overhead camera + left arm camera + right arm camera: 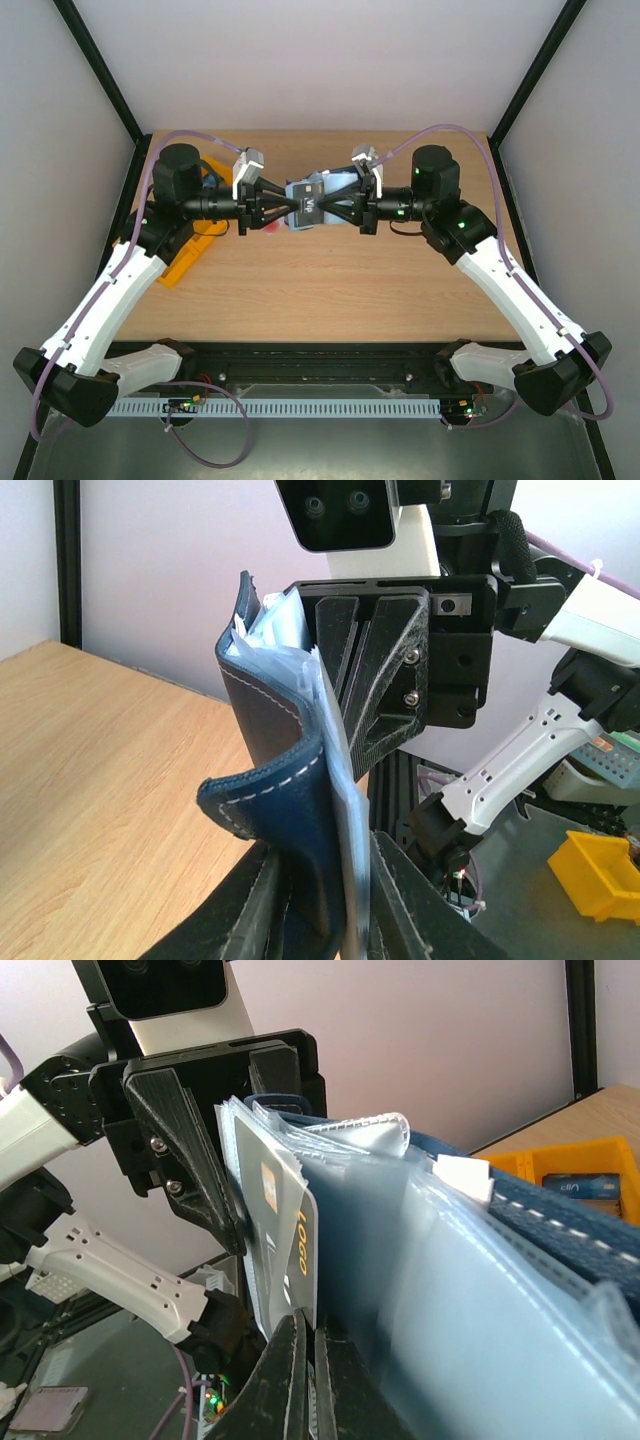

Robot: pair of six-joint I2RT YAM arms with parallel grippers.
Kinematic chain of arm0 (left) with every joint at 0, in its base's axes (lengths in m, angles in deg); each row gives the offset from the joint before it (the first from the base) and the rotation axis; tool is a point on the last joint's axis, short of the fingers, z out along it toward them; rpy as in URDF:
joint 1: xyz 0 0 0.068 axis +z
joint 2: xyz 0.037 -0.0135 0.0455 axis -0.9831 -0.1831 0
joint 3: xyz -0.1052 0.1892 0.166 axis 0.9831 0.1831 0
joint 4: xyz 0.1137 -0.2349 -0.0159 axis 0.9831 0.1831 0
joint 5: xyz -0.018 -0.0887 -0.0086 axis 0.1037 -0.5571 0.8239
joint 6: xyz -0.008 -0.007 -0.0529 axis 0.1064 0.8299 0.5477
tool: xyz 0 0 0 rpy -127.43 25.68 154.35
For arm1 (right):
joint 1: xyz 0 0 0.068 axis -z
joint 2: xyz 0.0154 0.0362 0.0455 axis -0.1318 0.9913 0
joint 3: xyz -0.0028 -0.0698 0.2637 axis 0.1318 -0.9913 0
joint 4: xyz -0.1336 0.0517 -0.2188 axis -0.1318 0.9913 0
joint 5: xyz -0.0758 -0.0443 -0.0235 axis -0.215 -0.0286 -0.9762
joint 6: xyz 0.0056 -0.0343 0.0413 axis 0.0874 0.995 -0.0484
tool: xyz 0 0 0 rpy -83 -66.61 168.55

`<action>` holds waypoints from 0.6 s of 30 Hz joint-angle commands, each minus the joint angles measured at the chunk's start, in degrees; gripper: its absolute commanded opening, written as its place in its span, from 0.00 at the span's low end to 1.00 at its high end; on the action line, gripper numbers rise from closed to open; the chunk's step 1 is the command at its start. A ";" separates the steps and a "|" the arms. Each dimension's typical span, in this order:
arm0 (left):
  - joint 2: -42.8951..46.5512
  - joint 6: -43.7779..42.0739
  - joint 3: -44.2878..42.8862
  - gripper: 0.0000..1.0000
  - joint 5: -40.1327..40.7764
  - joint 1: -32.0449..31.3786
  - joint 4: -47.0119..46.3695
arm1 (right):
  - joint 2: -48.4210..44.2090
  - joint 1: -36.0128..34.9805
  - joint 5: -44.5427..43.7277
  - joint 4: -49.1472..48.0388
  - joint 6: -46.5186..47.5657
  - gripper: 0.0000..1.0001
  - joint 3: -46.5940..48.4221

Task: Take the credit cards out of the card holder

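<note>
The navy card holder (322, 192) hangs open in the air between both grippers, above the table's far middle. My left gripper (288, 208) is shut on its navy flap and a clear sleeve (335, 920); the stitched cover (270, 730) curls up to the left. My right gripper (330, 208) is shut on the lower edge of a dark grey credit card (290, 1250) with orange lettering, which stands part way out of a pocket, with the fingertips (285, 1370) pressed together. The lighter blue inside (450, 1290) fills the right of that view. The white card is not clearly seen.
An orange tray (190, 255) lies on the table under the left arm; it also shows in the right wrist view (590, 1155) with a dark lettered thing (585, 1188) in it. A yellow bin (600, 875) sits off the table.
</note>
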 commanded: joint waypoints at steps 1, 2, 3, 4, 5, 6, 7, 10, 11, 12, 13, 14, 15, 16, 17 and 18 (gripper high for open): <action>1.10 -1.18 0.41 0.22 -3.03 -0.49 0.26 | -0.80 0.68 -1.88 2.60 2.48 0.02 2.45; 1.10 -1.30 0.41 0.19 -2.94 -0.49 0.37 | -0.84 0.71 -1.88 3.01 2.74 0.02 2.62; 1.05 -1.36 0.41 0.16 -2.89 -0.49 0.43 | -0.88 0.75 -1.80 3.29 2.91 0.02 2.70; 1.02 -1.32 0.34 0.12 -2.85 -0.51 0.39 | -0.88 0.79 -1.71 3.55 3.04 0.02 2.90; 1.01 -1.43 0.32 0.09 -2.80 -0.49 0.51 | -0.88 0.88 -1.68 3.79 3.20 0.02 3.00; 1.01 -1.59 0.27 0.08 -2.76 -0.49 0.74 | -0.95 0.99 -1.84 4.12 3.57 0.02 3.15; 0.93 -1.80 0.21 0.05 -2.76 -0.49 1.07 | -1.01 1.11 -2.04 4.77 4.20 0.02 3.25; 0.88 -2.36 -0.12 0.03 -2.44 -0.49 1.74 | -1.40 1.71 -2.78 6.38 5.59 0.02 3.16; 0.92 -2.34 -0.20 0.03 -2.41 -0.49 1.79 | -1.41 1.87 -2.79 6.90 5.88 0.02 3.12; 0.92 -2.37 -0.28 0.03 -2.41 -0.42 1.87 | -1.42 2.05 -2.70 7.42 6.12 0.02 3.11; 0.92 -2.37 -0.30 0.04 -2.34 -0.41 2.00 | -1.43 2.18 -2.67 7.84 6.31 0.02 3.12; 0.84 -2.37 -0.30 0.06 -2.34 -0.40 2.20 | -1.41 2.19 -2.69 8.14 6.46 0.02 3.05; 0.88 -2.37 -0.23 0.08 -2.28 -0.40 2.23 | -1.46 2.31 -2.68 8.35 6.45 0.01 3.04; 0.92 -2.37 -0.13 0.10 -2.31 -0.40 2.17 | -1.44 2.33 -2.58 8.15 6.25 0.02 3.03; 0.92 -2.33 0.00 0.11 -2.30 -0.40 2.02 | -1.43 2.29 -2.25 7.64 5.69 0.02 3.03; 0.92 -2.05 0.16 0.11 -2.27 -0.45 1.72 | -1.23 2.28 -1.64 7.09 5.11 0.02 3.10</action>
